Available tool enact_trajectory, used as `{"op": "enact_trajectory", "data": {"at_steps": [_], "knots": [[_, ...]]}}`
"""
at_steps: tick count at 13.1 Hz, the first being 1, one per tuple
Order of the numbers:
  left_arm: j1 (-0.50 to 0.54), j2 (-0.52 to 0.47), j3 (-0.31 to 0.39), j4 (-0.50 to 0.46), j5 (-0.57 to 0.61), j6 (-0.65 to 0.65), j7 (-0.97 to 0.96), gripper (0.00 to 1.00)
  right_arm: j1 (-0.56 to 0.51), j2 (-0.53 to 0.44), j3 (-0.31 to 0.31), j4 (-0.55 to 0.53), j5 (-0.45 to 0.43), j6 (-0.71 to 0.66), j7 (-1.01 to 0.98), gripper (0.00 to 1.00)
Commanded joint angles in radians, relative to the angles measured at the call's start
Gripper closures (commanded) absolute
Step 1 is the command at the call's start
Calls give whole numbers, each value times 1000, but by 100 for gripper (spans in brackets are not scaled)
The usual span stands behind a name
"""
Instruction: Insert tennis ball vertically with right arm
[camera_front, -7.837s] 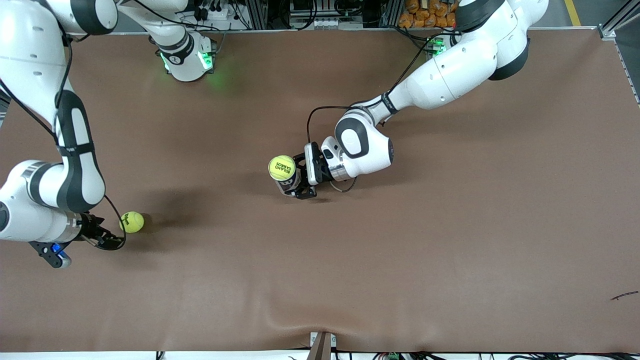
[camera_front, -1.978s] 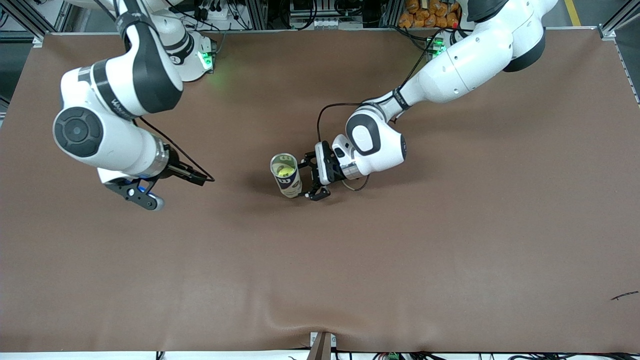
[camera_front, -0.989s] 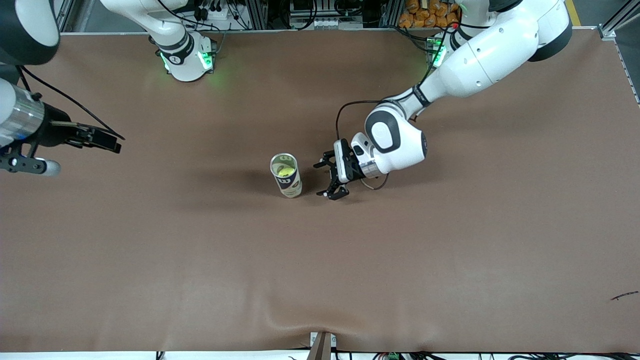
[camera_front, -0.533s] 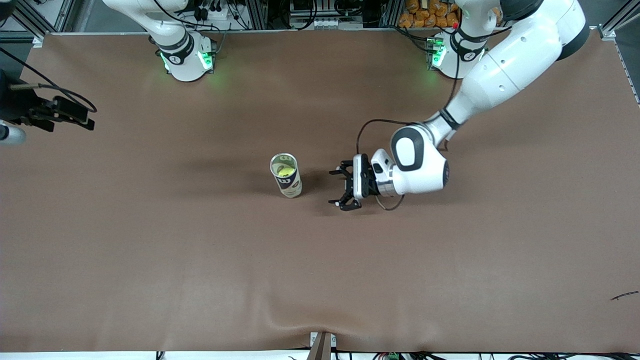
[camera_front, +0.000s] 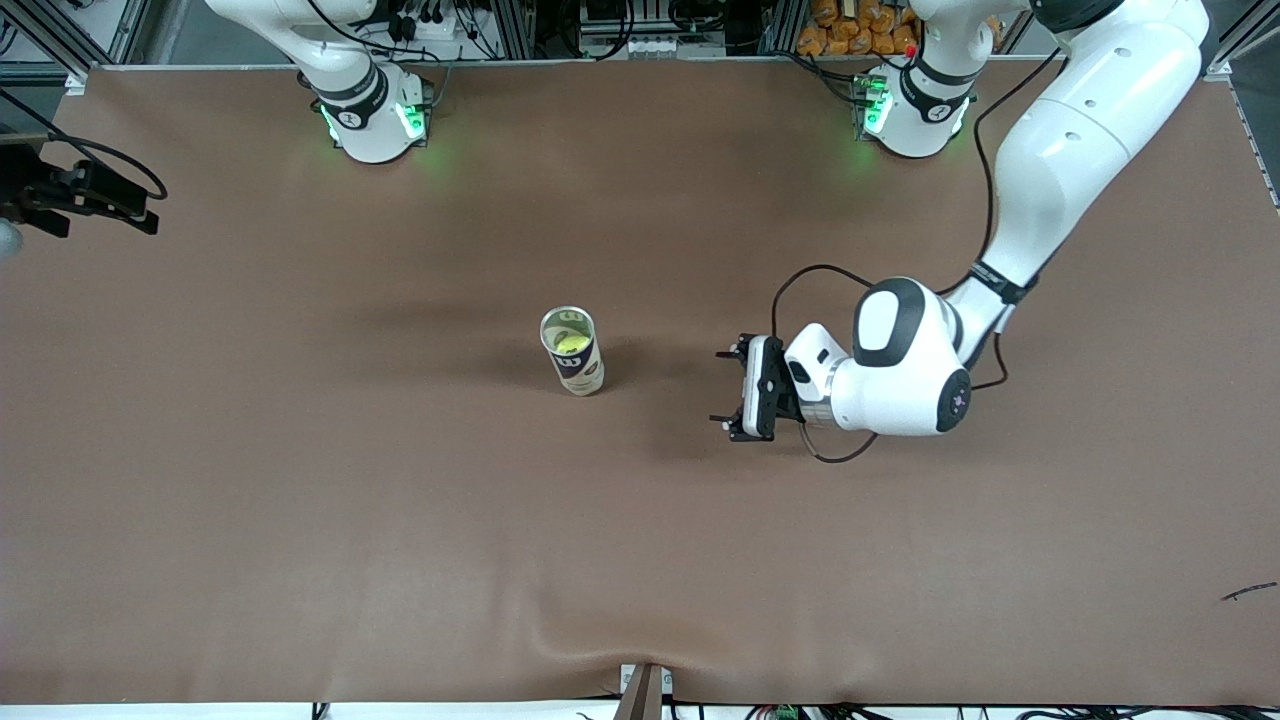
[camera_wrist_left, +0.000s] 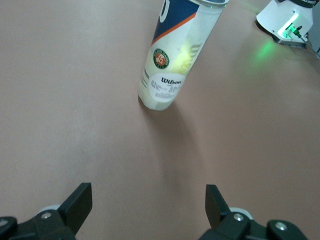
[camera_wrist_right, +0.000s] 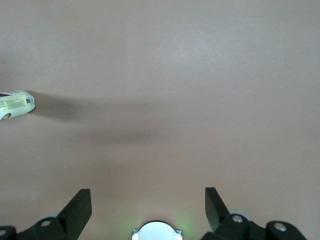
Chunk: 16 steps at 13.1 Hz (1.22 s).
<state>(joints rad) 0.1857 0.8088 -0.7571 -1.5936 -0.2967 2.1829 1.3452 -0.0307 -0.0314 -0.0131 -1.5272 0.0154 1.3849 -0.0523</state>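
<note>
An upright clear ball can (camera_front: 573, 352) stands mid-table, and a yellow tennis ball (camera_front: 570, 343) shows inside through its open top. The left wrist view shows the can (camera_wrist_left: 172, 70) with yellow behind its clear wall. My left gripper (camera_front: 733, 388) hangs low over the table, apart from the can toward the left arm's end, open and empty (camera_wrist_left: 148, 200). My right gripper (camera_wrist_right: 148, 200) is open and empty, high over the table's edge at the right arm's end. Its black wrist part (camera_front: 85, 192) and fingers show in the front view. The can's base (camera_wrist_right: 17, 106) lies far off in the right wrist view.
Both arm bases (camera_front: 370, 120) (camera_front: 910, 110) glow green at the table's back edge. The brown mat has a wrinkle (camera_front: 600, 650) near the front edge above a small bracket (camera_front: 643, 690). A dark scrap (camera_front: 1248, 592) lies at the left arm's front corner.
The left gripper has pulled back from the can toward the left arm's end, still open. The right arm has withdrawn to the table's edge. The can has not moved.
</note>
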Motion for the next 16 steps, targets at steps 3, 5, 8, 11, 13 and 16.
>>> {"op": "enact_trajectory", "data": {"at_steps": [3,5,8,11,13,16], "knots": [[43,-69,10,20,125,-196,-233,0,-58,-5,8,4,0,23,-4,0],[75,-85,10,18,160,-262,-329,0,-60,-1,8,1,3,61,14,0],[77,-180,15,20,244,-377,-588,0,-58,10,8,-27,1,68,95,0],[77,-256,16,23,293,-478,-858,0,-57,15,8,-27,-12,65,108,0],[110,-280,15,36,329,-543,-976,0,-57,15,8,-27,-14,69,108,0],[167,-333,15,38,372,-588,-1064,0,-51,15,12,-22,-14,74,108,0]]}}
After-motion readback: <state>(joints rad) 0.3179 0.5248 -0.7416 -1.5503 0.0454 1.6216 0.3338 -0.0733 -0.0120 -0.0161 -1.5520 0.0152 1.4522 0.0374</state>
